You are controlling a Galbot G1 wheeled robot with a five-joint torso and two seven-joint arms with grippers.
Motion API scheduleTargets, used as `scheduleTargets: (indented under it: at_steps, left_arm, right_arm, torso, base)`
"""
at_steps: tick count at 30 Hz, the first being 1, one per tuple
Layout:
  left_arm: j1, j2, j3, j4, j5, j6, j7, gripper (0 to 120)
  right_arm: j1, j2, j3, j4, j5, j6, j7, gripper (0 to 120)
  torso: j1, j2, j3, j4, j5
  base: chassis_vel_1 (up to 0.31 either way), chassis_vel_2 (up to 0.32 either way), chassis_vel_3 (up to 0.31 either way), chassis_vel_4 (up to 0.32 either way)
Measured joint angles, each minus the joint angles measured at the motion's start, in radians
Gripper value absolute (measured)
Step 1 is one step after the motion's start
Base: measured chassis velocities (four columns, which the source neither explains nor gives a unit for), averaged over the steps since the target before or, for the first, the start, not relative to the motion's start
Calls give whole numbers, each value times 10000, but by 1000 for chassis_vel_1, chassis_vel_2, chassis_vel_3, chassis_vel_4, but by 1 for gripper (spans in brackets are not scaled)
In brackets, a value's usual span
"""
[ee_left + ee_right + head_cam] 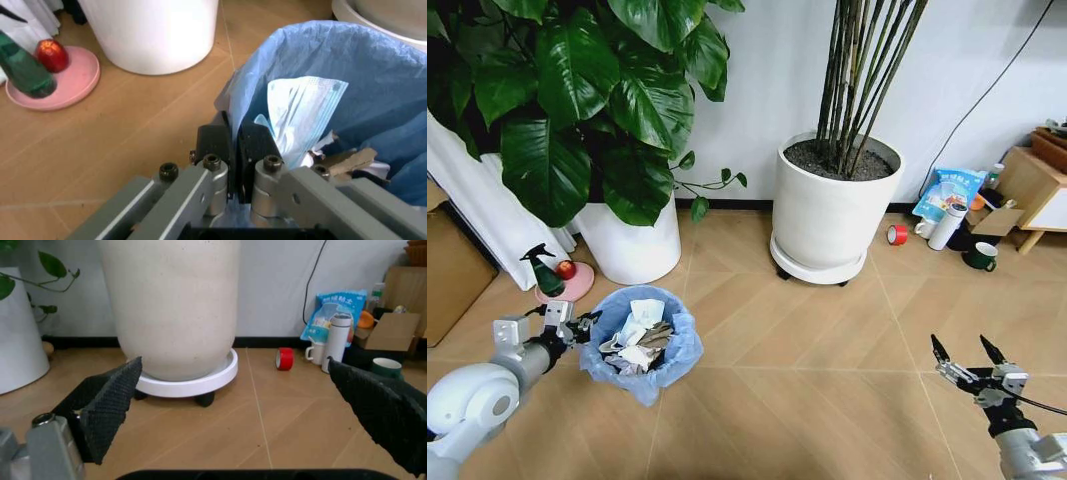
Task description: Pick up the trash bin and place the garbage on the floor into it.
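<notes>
Trash bin (641, 343) sits on the floor (827, 380) front-left, already holding garbage (639, 338): crumpled paper, a face mask. Left gripper (579, 328) is at its near-left rim, fingers (215, 142) clenched on the blue liner edge. Right gripper (967, 355) hovers well apart to the right, fingers spread wide, holding nothing.

The blue-lined trash bin (641, 345) stands on the floor (827, 350), holding garbage (639, 340).
</notes>
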State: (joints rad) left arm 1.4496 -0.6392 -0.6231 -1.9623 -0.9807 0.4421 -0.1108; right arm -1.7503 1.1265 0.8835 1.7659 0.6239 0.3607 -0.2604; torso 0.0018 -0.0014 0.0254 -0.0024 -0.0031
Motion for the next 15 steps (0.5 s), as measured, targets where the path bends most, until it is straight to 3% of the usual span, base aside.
scheduleTargets:
  at_steps: [15]
  left_arm:
    - [-44, 88, -27, -10, -88, 32, -21, 0]
  right_arm:
    - [-20, -2, 22, -5, -68, 55, -51, 100]
  torso:
    - [0, 0, 0, 0, 0]
  base:
    - [110, -101, -109, 110]
